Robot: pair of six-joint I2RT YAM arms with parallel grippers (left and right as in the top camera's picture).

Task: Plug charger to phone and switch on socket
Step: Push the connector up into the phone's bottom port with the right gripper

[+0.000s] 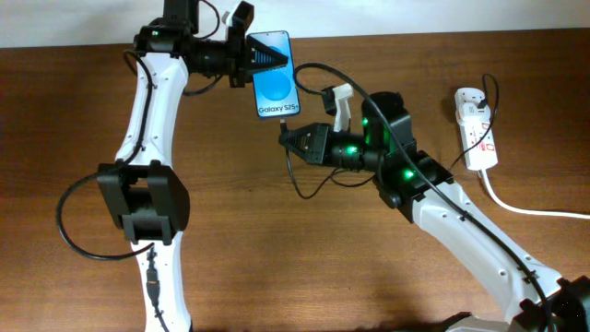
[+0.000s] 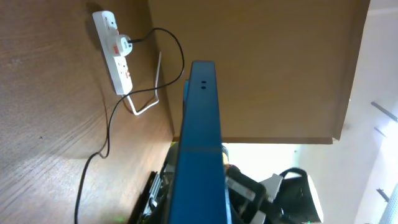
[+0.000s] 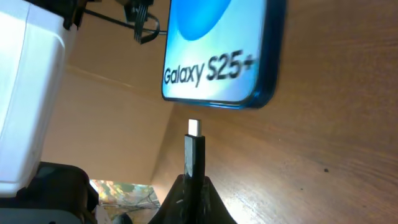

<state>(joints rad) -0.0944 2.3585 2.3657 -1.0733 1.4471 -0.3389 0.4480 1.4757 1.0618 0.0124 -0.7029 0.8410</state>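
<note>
The phone (image 1: 275, 81), blue screen reading "Galaxy S25+", is held above the table near the back by my left gripper (image 1: 251, 53), shut on its top end. In the left wrist view I see the phone's blue edge (image 2: 200, 143). My right gripper (image 1: 293, 140) is shut on the charger connector (image 3: 194, 152), its metal tip a short gap below the phone's bottom edge (image 3: 214, 102). The thin black charger cable (image 1: 318, 69) runs to a plug in the white socket strip (image 1: 475, 127) at the right, which also shows in the left wrist view (image 2: 115, 53).
The socket's thick white cord (image 1: 530, 207) trails off to the right edge. The left arm's base (image 1: 143, 198) stands at the left. A slack loop of charger cable (image 1: 309, 184) lies on the wood below the right gripper.
</note>
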